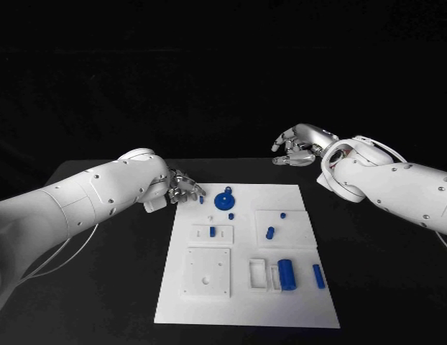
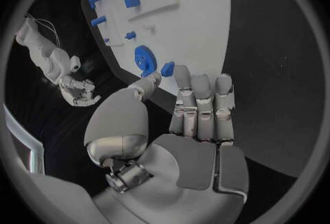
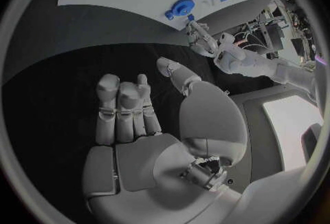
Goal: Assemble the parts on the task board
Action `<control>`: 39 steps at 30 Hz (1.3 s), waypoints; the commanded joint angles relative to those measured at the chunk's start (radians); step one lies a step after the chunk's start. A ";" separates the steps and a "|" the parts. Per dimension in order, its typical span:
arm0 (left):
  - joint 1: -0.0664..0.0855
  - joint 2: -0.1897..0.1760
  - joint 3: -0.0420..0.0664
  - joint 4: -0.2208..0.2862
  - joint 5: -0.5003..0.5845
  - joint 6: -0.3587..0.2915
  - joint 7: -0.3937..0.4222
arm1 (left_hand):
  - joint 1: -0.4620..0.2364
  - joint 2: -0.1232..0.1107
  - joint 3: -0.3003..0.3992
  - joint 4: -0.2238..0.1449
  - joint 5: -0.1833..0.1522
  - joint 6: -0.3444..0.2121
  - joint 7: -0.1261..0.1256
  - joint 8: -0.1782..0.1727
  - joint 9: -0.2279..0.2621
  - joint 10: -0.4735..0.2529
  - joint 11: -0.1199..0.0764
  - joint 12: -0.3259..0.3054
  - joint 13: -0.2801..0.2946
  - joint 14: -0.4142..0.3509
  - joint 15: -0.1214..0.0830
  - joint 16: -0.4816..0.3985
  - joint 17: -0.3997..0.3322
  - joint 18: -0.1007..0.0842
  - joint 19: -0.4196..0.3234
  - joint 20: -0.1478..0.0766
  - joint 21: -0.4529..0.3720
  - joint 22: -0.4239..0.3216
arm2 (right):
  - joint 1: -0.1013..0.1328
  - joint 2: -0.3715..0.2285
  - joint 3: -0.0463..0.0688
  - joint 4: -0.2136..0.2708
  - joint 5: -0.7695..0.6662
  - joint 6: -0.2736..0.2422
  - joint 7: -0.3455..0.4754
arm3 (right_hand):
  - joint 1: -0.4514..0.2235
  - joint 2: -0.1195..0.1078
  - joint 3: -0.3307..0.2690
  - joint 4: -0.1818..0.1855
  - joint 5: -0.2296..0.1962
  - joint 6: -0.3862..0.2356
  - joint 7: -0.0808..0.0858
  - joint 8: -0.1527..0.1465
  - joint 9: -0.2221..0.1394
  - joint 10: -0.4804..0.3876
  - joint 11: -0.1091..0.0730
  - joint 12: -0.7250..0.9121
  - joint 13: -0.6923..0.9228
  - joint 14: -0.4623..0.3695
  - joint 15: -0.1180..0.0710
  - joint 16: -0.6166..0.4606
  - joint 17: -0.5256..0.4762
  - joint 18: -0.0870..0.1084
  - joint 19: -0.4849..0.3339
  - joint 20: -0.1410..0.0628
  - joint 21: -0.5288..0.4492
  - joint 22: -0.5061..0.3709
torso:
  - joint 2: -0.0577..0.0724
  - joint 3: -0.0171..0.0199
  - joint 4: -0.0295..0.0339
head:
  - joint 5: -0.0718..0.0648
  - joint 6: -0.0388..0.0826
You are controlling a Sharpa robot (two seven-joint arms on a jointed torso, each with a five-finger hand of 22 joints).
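Black table [image 1: 99, 273] — white task board [image 1: 246, 302] on it.

Parts [image 1: 286, 272] lie on the task board [image 1: 249, 313] mid-table.

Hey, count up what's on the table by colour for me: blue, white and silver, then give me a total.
Blue parts: 9, some tiny
White task board: 1
Silver hands: 2, left hand and right hand
Total: 12

No legible text or labels.
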 commanded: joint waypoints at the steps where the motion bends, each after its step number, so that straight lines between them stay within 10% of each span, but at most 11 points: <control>1: -0.002 0.005 0.001 0.002 0.005 0.021 0.013 | 0.001 0.010 0.000 -0.009 -0.005 0.000 0.005 0.005 -0.002 -0.008 -0.001 0.003 0.001 -0.004 -0.005 0.006 -0.001 -0.008 -0.005 -0.138 -0.005 0.002 | 0.001 0.001 0.001 0.002 -0.007 0.005 0.006 | 0.002 -0.007 -0.001 0.005 0.004 0.002 0.007 -0.003 -0.001 -0.002 0.001 0.000 -0.002 -0.003 -0.004 -0.004 -0.001 0.053 0.002 -0.007 -0.003 0.013 | 0.000 -0.0003 -0.0006 | 0.002 0.000; 14: -0.003 0.005 0.001 -0.002 0.006 0.026 0.014 | 0.003 0.014 -0.002 -0.017 -0.005 0.000 0.005 0.005 -0.002 -0.008 -0.001 0.004 0.002 -0.005 -0.004 0.007 -0.002 -0.008 -0.005 -0.138 -0.006 0.003 | 0.001 0.001 0.001 0.003 -0.007 0.005 0.006 | 0.003 -0.007 -0.001 0.004 0.004 0.002 0.007 -0.003 -0.001 -0.001 0.001 0.001 -0.002 -0.003 -0.004 -0.004 -0.001 0.053 0.002 -0.007 -0.003 0.013 | 0.000 -0.0001 -0.0002 | 0.003 0.000; 39: -0.007 0.011 0.000 -0.013 0.012 0.040 0.021 | 0.042 0.117 0.006 -0.122 0.020 0.003 0.005 0.014 -0.010 -0.005 0.000 0.005 0.005 -0.006 -0.004 0.017 -0.013 -0.011 -0.004 -0.136 -0.010 0.013 | 0.001 0.005 0.001 0.002 -0.007 0.007 0.006 | 0.003 -0.007 -0.001 0.005 0.004 0.002 0.007 -0.003 -0.001 -0.001 0.001 0.001 -0.002 -0.003 -0.004 -0.004 -0.001 0.053 0.003 -0.007 -0.003 0.013 | 0.000 -0.0003 -0.0002 | 0.002 -0.002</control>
